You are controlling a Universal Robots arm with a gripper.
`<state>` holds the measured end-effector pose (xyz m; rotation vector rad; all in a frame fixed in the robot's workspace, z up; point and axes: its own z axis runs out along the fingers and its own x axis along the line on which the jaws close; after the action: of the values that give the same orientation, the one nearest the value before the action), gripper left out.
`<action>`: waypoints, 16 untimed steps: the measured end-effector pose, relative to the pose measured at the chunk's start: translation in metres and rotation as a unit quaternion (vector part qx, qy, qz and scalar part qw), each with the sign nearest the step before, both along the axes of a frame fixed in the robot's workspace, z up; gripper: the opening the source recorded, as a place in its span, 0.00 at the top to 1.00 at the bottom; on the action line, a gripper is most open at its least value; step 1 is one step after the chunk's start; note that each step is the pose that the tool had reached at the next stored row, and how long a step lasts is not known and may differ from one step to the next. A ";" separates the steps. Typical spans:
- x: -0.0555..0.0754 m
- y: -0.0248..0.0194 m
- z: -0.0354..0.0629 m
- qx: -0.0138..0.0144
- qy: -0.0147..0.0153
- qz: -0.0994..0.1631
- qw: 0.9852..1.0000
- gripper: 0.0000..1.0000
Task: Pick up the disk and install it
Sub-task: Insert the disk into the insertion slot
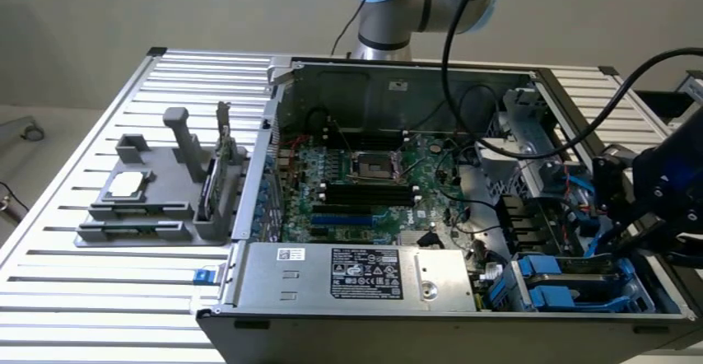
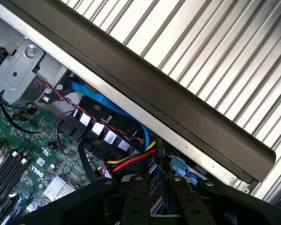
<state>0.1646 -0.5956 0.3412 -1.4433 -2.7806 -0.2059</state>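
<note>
My gripper (image 1: 628, 236) hangs over the right side of the open computer case (image 1: 384, 76), just above the drive bay with its blue carriers (image 1: 565, 286). In the wrist view the two dark fingers (image 2: 136, 199) stand close together, and a narrow blue strip, the edge of the disk (image 2: 157, 185), is pinched between them. Most of the disk is hidden by the fingers. The gripper (image 2: 158, 204) is shut on it, pointing down beside the case's dark side wall (image 2: 178, 108).
Power and blue data cables (image 2: 112, 108) run beside the bay, next to the green motherboard (image 1: 363, 183). The silver power supply (image 1: 363, 277) fills the case front. On the slatted table (image 1: 99, 290) a grey holder (image 1: 154, 207) carries a small square chip (image 1: 125, 184) and an upright card (image 1: 225, 154).
</note>
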 end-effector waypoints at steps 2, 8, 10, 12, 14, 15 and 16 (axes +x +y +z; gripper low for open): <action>0.000 0.0000 -0.0019 0.000 0.000 0.000 1.000 0.77; 0.004 0.0007 -0.0019 -0.003 0.001 0.000 1.000 0.77; 0.006 0.0007 -0.0019 -0.003 0.001 0.000 1.000 0.77; 0.006 0.0007 -0.0019 -0.003 0.001 0.000 1.000 0.77; 0.006 0.0007 -0.0020 -0.003 0.001 0.000 1.000 0.77; 0.006 0.0007 -0.0020 -0.003 0.001 0.000 1.000 0.77; 0.006 0.0006 -0.0021 -0.003 0.001 0.000 1.000 0.77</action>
<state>0.1703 -0.5949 0.3392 -1.4450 -2.7815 -0.1956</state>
